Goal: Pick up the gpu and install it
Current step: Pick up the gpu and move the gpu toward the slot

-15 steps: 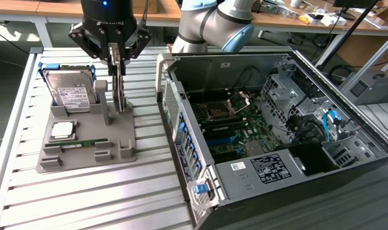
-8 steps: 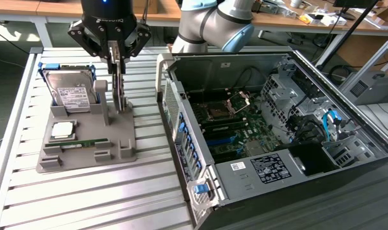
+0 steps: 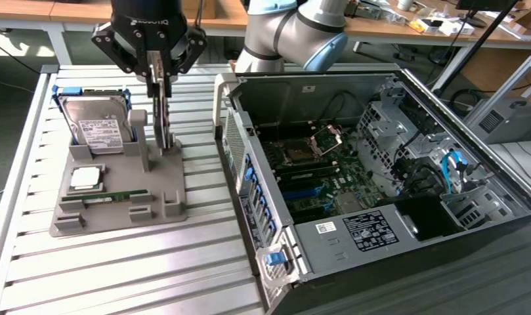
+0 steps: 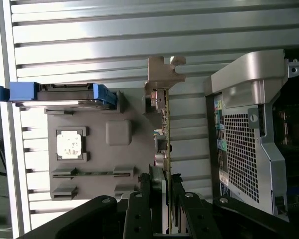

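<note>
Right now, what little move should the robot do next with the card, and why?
Probably lift straight up a little. The tool seems closed on the gpu, which stands upright with its lower edge down at the gray holder. The open computer case sits at the exterior view's right, so the card should clear the holder first.

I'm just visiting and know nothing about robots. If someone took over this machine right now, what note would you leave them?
Gripper: shut on the upper edge of the gpu, one finger on each face.
Gpu: upright over the grey holder, beside the hard drive; I cannot tell if it has left its slot.
Computer case: open, on the exterior view's right.
Done: card grasped.
Left: the card is not yet in the case.
</note>
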